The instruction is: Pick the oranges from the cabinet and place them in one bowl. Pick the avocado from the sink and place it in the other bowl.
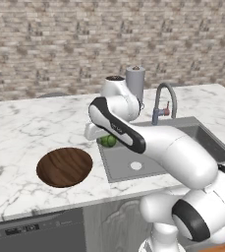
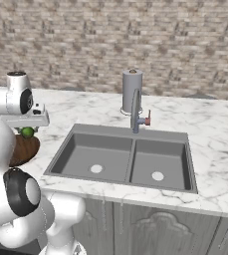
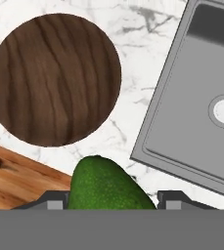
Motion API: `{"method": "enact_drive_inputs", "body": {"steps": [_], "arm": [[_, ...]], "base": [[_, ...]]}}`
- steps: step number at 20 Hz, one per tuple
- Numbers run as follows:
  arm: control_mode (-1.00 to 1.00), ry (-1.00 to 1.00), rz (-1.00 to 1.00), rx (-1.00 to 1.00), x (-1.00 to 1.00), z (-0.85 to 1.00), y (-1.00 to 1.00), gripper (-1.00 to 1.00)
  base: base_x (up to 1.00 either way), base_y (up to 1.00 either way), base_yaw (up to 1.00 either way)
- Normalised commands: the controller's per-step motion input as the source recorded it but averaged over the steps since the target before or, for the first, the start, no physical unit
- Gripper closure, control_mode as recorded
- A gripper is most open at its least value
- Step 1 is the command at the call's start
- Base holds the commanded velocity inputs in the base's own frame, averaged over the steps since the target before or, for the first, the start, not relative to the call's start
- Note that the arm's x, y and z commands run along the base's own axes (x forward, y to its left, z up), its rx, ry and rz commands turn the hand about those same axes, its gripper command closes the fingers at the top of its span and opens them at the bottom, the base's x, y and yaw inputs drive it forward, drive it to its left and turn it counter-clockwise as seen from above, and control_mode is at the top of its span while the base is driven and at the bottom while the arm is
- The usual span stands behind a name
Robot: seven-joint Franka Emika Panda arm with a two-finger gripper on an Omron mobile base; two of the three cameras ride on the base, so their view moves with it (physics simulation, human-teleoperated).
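- the pincer point(image 3: 111, 205) is closed on the avocado point(image 3: 106, 184), carried above the marble desk point(image 3: 133, 141) between the sink point(image 3: 191, 112) and the dark brown bowl point(image 3: 55, 80).
- risk: the rounded fruit could slip out mid-carry.
- further on, releasing early would drop it beside the bowl, and it might roll.

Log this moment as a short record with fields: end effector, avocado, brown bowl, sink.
end effector: shut on the avocado, raised above the counter
avocado: held between the fingers, out of the sink, not yet in a bowl
dark brown bowl: on the marble counter left of the sink, nothing in it
sink: two basins, nothing in either
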Motion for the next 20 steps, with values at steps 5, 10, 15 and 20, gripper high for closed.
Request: {"method": "enact_drive_inputs", "body": {"steps": [5, 10, 15, 20], "arm": [[-1.00, -0.02, 0.02, 0.00, 0.00, 0.00, 0.37, 1.00], [-1.00, -0.06, 0.00, 0.00, 0.01, -0.01, 0.36, 1.00], [-1.00, -0.06, 0.00, 0.00, 0.04, -0.06, 0.34, 1.00], [-1.00, 0.00, 0.00, 0.00, 0.08, -0.12, 0.27, 1.00]], "base": [[0.00, 0.00, 0.00], [0.00, 0.00, 0.00], [0.00, 0.00, 0.00], [0.00, 0.00, 0.00]]}}
